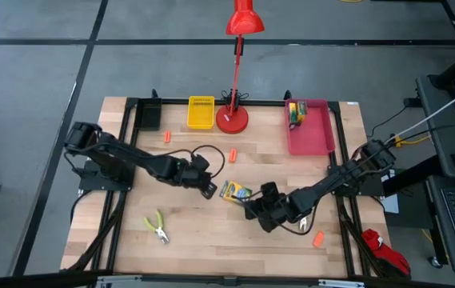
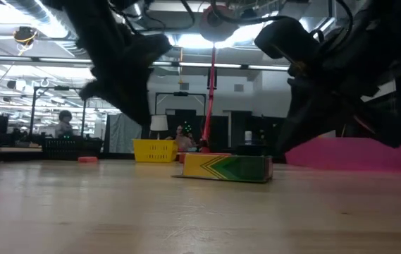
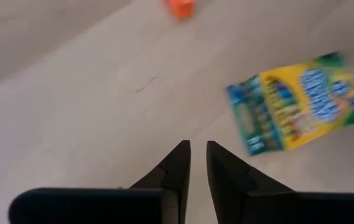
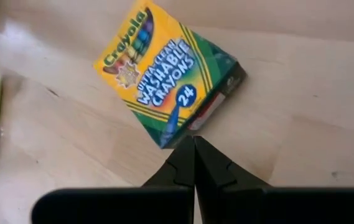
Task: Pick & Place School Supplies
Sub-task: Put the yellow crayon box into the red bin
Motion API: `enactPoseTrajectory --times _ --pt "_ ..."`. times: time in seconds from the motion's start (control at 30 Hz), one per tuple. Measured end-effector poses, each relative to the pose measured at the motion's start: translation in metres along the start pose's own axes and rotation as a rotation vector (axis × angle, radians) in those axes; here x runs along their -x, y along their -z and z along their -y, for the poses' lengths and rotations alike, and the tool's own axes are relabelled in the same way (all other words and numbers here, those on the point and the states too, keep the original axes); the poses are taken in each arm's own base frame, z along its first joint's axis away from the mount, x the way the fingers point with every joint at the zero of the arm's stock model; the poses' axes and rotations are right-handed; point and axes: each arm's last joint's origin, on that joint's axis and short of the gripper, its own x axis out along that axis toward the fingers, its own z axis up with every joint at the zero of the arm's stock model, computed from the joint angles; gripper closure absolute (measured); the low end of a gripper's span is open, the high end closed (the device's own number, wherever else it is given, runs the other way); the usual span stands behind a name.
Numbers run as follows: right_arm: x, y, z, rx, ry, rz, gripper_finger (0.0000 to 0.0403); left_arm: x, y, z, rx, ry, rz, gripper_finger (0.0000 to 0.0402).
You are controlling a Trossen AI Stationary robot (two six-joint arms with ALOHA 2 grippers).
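Note:
A yellow-and-green crayon box (image 1: 235,192) lies flat on the table's middle; it also shows in the low view (image 2: 227,168). My right gripper (image 1: 253,206) is shut, with its tips (image 4: 193,142) at the edge of this box (image 4: 167,74). My left gripper (image 1: 208,189) is just left of the box, shut but for a narrow slit (image 3: 198,152), and empty; the box (image 3: 298,102) lies ahead of it. Pliers with lime-green handles (image 1: 157,228) lie at the near left. Orange pieces lie at the far left (image 1: 166,137), the middle (image 1: 232,154) and the near right (image 1: 318,238). My right gripper's shut fingertips (image 4: 186,152) point slanting down at the crayon box's green right end. I cannot tell whether they touch it. The box lies flat on the table.
At the far edge stand a black tray (image 1: 149,118), a yellow tray (image 1: 201,112), a red desk lamp (image 1: 233,120) and a pink tray (image 1: 315,136) with yellow-and-green things (image 1: 295,112) in it. A red thing (image 1: 381,244) lies beyond the near right corner.

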Motion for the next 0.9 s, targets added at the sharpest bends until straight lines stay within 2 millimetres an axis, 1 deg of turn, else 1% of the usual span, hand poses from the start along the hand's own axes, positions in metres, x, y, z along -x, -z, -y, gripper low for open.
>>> enactPoseTrajectory --times 0.03,0.17,0.3,0.43,0.8,0.9 --pt "0.001 -0.001 -0.001 0.003 -0.009 0.007 0.0403 -0.005 -0.001 -0.001 0.017 0.036 -0.006 0.0353" --pt "0.007 -0.005 -0.005 0.012 -0.038 0.044 0.0403 -0.026 0.004 -0.014 0.091 0.170 -0.027 0.0358" --pt "0.007 -0.006 -0.006 0.025 -0.044 0.038 0.0403 -0.036 0.008 -0.023 0.141 0.286 -0.036 0.0363" --pt "0.004 -0.010 -0.008 0.046 -0.051 0.024 0.0403 -0.036 0.005 -0.022 0.141 0.338 -0.025 0.0366" --pt "-0.009 -0.018 -0.008 0.077 -0.030 -0.014 0.0403 -0.037 0.004 -0.024 0.143 0.324 -0.013 0.0366" --pt "-0.014 -0.019 -0.004 0.070 -0.032 -0.025 0.0403 -0.037 0.004 -0.024 0.143 0.321 -0.010 0.0366"
